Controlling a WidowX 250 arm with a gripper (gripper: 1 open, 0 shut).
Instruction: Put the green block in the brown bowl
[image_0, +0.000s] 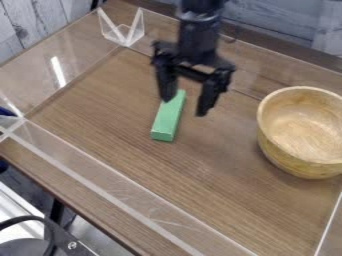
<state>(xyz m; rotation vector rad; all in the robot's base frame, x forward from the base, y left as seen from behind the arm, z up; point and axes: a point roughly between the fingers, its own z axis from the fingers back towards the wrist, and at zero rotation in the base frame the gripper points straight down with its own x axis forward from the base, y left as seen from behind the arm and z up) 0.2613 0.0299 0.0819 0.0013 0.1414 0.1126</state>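
Note:
The green block (166, 120) lies flat on the wooden table, left of centre, its long side running toward the back. My gripper (187, 97) hangs pointing down just over the block's far end, a little to its right, with both dark fingers spread wide and nothing between them. The fingers hide the block's far tip. The brown bowl (305, 130) stands empty at the right side of the table, well apart from the block and the gripper.
Low clear plastic walls (94, 175) fence the wooden table on all sides, with a clear folded bracket (123, 28) at the back left corner. Bare table surface (227, 170) lies between the block and the bowl.

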